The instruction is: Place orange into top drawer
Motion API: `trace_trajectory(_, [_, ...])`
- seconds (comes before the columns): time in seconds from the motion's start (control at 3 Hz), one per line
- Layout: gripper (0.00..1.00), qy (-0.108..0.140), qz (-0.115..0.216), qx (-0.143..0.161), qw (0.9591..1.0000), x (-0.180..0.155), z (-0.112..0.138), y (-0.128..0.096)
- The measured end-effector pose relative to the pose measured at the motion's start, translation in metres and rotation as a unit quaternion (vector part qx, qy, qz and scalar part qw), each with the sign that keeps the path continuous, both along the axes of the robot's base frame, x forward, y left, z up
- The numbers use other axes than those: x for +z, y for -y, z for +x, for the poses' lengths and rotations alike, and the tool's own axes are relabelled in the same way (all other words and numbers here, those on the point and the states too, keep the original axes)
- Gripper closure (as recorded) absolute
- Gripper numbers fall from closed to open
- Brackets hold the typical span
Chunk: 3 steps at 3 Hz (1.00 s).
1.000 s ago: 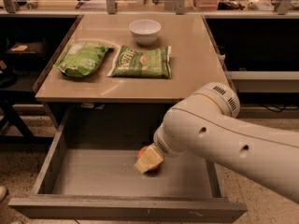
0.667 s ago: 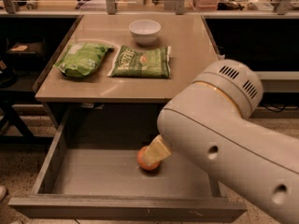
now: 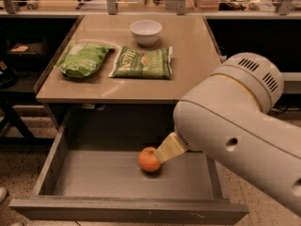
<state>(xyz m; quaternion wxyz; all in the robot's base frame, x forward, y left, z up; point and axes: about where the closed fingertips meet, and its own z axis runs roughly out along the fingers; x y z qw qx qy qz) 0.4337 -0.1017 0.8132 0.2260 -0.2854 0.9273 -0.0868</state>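
The orange is small, round and bright. It lies on the flat grey bottom of the open top drawer, right of the middle. My gripper reaches down into the drawer from the right and its cream tip overlaps the orange's right side in view, without touching it. The rest of the gripper is hidden behind my big white arm, which fills the right of the view.
On the tan tabletop above the drawer lie a green bag, a green chip packet and a white bowl. The drawer's front panel is nearest the camera. Dark shelving stands on both sides.
My arm has swung up and to the right, uncovering the orange. The orange, earlier mostly hidden in the gripper, now shows whole on the drawer bottom.
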Motion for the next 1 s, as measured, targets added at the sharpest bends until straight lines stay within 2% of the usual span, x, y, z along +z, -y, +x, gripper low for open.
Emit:
trace_trajectory(0.33, [0.0, 0.025, -0.01, -0.091, 0.9955, 0.037, 0.015, 0.078])
trace_trajectory(0.67, [0.0, 0.053, -0.043, -0.194, 0.9787, 0.097, 0.002, 0.166])
trace_trajectory(1.0, [0.0, 0.053, -0.047, -0.201, 0.9771, 0.104, 0.001, 0.171])
